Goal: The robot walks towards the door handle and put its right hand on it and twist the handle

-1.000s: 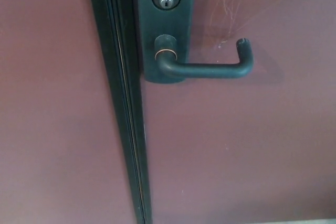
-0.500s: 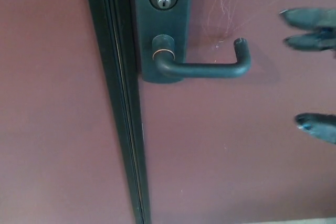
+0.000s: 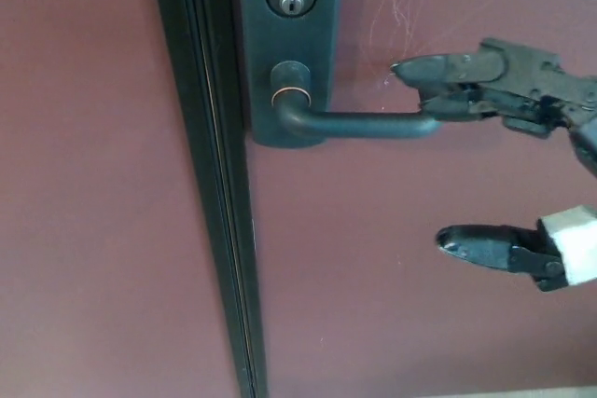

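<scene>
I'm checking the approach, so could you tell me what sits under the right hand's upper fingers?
The door handle's outer end lies there; its upturned tip is hidden by the right hand.

Head view. We see our right hand (image 3: 508, 170) entering from the picture's right edge, reaching leftward. Its two thick black fingers (image 3: 448, 72) lie one above the other at the top, extended roughly level with their tips pointing left; the lower of the two is partly hidden behind the upper. Our thumb (image 3: 480, 244) sits well below them, also pointing left, with a wide gap between thumb and fingers, so the hand is spread and holds nothing. A pale band wraps the thumb's base near the picture edge. We see nothing of our left arm or hand.
</scene>
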Tool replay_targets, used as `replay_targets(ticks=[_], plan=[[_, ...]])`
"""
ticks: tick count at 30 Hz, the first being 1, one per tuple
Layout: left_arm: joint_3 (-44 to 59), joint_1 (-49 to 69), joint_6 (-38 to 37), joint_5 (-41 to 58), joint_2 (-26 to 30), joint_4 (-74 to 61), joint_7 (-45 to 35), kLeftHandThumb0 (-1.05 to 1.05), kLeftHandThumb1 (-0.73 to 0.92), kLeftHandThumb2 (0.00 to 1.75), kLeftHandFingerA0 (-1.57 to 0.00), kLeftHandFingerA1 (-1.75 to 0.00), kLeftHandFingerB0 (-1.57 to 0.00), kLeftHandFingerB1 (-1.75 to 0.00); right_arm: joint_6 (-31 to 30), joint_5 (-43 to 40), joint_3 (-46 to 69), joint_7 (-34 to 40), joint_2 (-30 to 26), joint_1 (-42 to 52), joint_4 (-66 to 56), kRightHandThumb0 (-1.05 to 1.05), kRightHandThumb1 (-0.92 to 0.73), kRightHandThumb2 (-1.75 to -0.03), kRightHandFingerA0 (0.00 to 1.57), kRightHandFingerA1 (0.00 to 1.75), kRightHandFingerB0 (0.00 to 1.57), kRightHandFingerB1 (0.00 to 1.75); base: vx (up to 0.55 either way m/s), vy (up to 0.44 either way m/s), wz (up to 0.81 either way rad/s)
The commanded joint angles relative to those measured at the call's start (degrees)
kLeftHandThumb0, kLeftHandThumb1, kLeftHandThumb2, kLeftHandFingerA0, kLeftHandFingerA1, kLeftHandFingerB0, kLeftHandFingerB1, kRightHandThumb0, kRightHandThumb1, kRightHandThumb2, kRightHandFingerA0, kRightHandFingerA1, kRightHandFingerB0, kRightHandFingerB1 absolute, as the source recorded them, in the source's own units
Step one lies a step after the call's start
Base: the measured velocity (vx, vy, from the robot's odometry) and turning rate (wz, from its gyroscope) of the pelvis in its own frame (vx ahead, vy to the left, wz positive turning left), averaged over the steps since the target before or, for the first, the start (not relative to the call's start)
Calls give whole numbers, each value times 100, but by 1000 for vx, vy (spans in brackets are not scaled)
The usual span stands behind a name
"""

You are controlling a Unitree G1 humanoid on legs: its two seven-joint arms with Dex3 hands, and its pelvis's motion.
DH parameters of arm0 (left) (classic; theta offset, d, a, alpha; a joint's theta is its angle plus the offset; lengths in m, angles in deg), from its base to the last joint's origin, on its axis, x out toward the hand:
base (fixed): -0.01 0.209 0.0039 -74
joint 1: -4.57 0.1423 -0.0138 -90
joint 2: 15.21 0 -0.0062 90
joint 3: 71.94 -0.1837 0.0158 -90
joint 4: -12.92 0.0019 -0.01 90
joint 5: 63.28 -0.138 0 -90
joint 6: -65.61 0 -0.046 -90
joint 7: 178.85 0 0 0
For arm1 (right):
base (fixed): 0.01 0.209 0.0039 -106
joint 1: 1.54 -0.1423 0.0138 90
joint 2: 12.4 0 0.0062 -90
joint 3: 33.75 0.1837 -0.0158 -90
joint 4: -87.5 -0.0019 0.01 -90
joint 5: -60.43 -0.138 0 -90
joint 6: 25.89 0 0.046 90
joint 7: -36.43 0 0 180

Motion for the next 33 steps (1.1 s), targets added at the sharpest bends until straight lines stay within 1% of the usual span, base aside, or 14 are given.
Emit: replay_targets(ticks=[1, 5, 6, 12, 14, 19, 28, 33], plan=[[-30, 84, -18, -93, 64, 13, -109, -32, 59, 58, -69, -47, -53, -41, -845, 460, -350, -102, -27, -474, -38, -53, -52, -56, 38, 39, 30, 33, 0, 0, 0], [-42, 124, -55, -84, 66, -3, -137, -32, 59, 58, -69, -47, -53, -41, -989, 652, -582, -156, 7, -692, 34, -54, -52, -55, 39, 38, 30, 32, 0, 0, 0], [-31, 134, -76, -68, 65, -11, -163, -32, 59, 58, -69, -47, -53, -41, -922, 782, -725, -170, 21, -782, 143, -60, -44, -72, 34, 47, 26, 42, 0, 0, 0], [-39, 138, -67, -81, 71, -5, -188, -33, 59, 58, -69, -47, -53, -41, -954, 1055, -1027, -278, 102, -1083, 355, -61, -44, -73, 34, 47, 26, 41, 0, 0, 0], [-45, 139, -68, -89, 72, -5, -178, -32, 59, 58, -69, -48, -53, -41, -1038, 1160, -1203, -339, 174, -1357, 492, -61, -44, -73, 34, 46, 26, 41, 0, 0, 0], [-54, 163, -76, -95, 68, -15, -171, -32, 59, 58, -68, -47, -54, -41, -1068, 1481, -1495, -435, 250, -1668, 782, -60, -44, -73, 34, 46, 26, 41, 0, 0, 0], [-82, 133, -94, -129, 76, -17, -165, -31, 59, 58, -68, -46, -54, -41, -1095, 1745, -1716, -697, 399, -2058, 1244, -61, -44, -73, 33, 46, 26, 41, 0, 0, 0], [-4, 153, -101, -48, 49, -31, -227, -31, 58, 57, -67, -46, -54, -41, -1098, 2058, -2010, -810, 527, -2304, 1496, -61, -44, -73, 33, 46, 26, 41, 0, 0, 0]])
